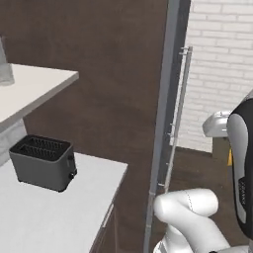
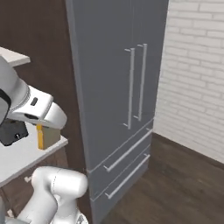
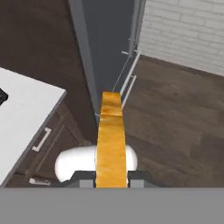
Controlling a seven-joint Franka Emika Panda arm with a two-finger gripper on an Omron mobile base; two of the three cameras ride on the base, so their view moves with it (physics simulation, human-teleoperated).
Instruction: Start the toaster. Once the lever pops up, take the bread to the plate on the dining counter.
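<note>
While the gripper [image 3: 111,177] clenches the bread [image 3: 111,140] edge-on between its 2 fingertips, black toaster [image 1: 43,162] on white counter [image 1: 54,217], grey fridge [image 2: 118,100] beside it.

grey fridge [image 2: 118,100] upright | white brick wall [image 2: 192,74] beside | wood floor [image 3: 175,113]

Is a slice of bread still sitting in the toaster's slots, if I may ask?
No, the toaster shows empty slots, and the claw holds the bread.
</note>
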